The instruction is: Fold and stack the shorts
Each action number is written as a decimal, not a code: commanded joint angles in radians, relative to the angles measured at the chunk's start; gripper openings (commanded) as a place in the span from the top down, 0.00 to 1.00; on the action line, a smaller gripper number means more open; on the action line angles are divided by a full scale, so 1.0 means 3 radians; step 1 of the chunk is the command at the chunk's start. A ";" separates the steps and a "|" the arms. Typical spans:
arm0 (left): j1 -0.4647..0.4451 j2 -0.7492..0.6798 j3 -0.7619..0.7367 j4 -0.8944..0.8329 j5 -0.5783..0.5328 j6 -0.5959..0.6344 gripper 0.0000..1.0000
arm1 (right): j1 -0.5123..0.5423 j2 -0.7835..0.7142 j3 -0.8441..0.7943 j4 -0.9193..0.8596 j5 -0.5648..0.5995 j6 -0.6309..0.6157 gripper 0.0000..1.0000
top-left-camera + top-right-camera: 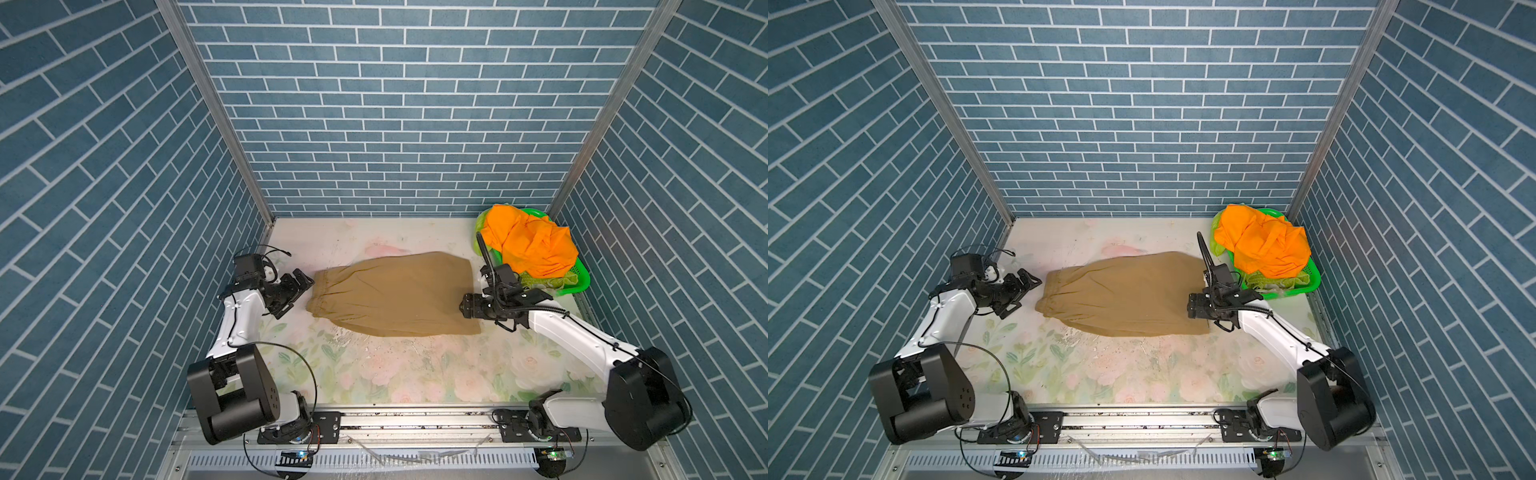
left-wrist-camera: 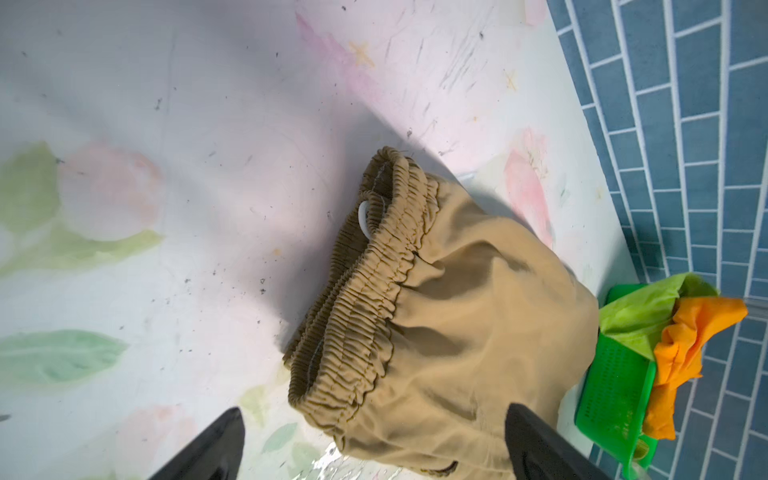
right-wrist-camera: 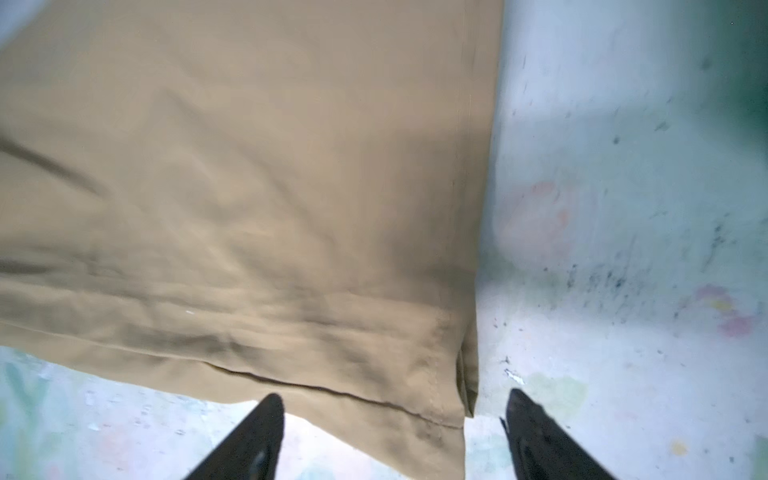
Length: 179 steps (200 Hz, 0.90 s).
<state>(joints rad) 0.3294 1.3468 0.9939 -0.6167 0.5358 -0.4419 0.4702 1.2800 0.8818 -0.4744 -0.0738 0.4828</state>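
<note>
Left gripper [image 1: 297, 292] stands with jaws spread and empty, just beside the gathered waistband of the tan shorts [image 1: 395, 291]. The right gripper [image 1: 464, 308], also spread and empty, sits at the hem end, so the garment's long axis runs straight between them across the table [image 1: 415, 374]. Orange shorts [image 1: 528, 245] and lime green shorts [image 2: 640, 307] fill the basket [image 1: 579, 286]. A white tab [image 2: 363, 220] at the waistband may be a label; nothing on it is legible.

Green perforated basket [image 1: 579, 286] in far right corner of floral tabletop [image 1: 415, 374], blue-brick walls [image 1: 415, 104]
</note>
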 commanded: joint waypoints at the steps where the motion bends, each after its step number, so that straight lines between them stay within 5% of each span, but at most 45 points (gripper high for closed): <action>1: -0.0287 -0.0099 0.0186 0.0096 0.0085 -0.0208 0.00 | -0.0009 -0.0015 0.0294 -0.0016 -0.0017 -0.0056 0.02; 24: -0.0890 0.0100 -0.0036 0.0972 0.0416 -0.0974 0.00 | 0.0002 0.0470 0.0491 0.0713 -0.0714 0.0299 0.01; 49: -0.1296 0.0416 -0.0273 0.1508 0.0280 -0.1205 0.00 | 0.0093 0.1159 0.0655 0.1721 -0.1182 0.0845 0.01; 130: -0.1218 0.0614 -0.1158 0.2051 0.0155 -0.1210 0.00 | 0.0334 0.3156 0.2034 0.2573 -0.1622 0.1507 0.01; 179: -0.1205 0.0665 -0.1534 0.2154 0.0095 -0.1168 0.00 | 0.0211 0.3479 0.2306 0.2276 -0.1658 0.1114 0.01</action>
<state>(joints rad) -0.0372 1.5150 0.6117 0.0818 0.6205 -0.8001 0.5587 2.2879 1.5379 0.2634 -0.5518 0.8646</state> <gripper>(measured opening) 0.995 0.986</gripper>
